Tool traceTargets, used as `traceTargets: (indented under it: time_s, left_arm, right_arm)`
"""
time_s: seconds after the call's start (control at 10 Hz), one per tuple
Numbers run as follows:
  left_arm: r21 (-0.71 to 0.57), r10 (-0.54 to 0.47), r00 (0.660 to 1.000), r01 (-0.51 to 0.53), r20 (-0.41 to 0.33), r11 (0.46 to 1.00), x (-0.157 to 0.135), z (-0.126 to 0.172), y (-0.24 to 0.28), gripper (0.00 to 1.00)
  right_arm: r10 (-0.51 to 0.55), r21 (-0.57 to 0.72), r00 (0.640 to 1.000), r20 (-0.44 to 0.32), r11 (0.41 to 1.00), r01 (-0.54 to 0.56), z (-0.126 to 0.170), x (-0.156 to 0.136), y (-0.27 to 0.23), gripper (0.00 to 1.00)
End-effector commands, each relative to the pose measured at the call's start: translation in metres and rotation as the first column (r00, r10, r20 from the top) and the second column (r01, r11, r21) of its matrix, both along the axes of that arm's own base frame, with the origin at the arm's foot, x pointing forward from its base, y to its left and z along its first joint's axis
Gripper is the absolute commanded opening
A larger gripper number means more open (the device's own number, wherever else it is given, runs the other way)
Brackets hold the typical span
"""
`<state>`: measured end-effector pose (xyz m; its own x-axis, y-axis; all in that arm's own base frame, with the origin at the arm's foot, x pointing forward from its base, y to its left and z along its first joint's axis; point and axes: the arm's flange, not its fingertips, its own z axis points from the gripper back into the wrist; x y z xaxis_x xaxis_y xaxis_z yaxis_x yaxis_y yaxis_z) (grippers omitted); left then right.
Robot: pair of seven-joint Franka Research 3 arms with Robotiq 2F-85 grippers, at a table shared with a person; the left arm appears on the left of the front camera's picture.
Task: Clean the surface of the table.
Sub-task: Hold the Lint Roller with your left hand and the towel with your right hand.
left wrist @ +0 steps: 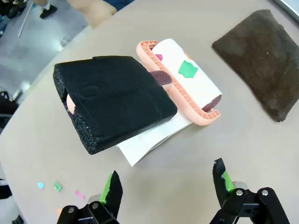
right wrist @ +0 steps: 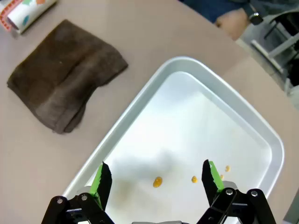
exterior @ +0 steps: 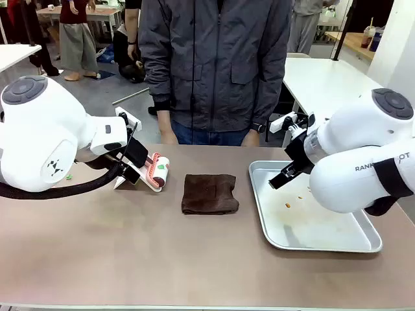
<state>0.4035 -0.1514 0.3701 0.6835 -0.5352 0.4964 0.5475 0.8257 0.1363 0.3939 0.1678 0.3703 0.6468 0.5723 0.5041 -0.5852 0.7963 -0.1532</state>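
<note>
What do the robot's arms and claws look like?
Both arms are round and white. The left arm has a black cable; the right arm has grey letters and a black band. The left claw and right claw are black with green pads.

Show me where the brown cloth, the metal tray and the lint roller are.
brown cloth [exterior: 209,193], front view, middle of its folded top.
metal tray [exterior: 305,228], front view, bare floor near its front rim.
lint roller [left wrist: 196,86], left wrist view, white sticky roll in the pink frame.
</note>
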Motion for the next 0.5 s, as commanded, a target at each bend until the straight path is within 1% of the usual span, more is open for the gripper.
traceTargets:
  time_s: [0.0,0.4]
  left_arm:
    - [0.0,0.0,1.0,0.0,0.0,1.0,0.0,0.0,0.0,1.0]
    - [0.0,0.0,1.0,0.0,0.0,1.0,0.0,0.0,0.0,1.0]
  right_arm:
    - [0.0,0.0,1.0,0.0,1.0,0.0,0.0002,0.0001,0.0001,1.0]
    - [0.0,0.0,1.0,0.0,1.0,0.0,0.0002,0.0001,0.0001,1.0]
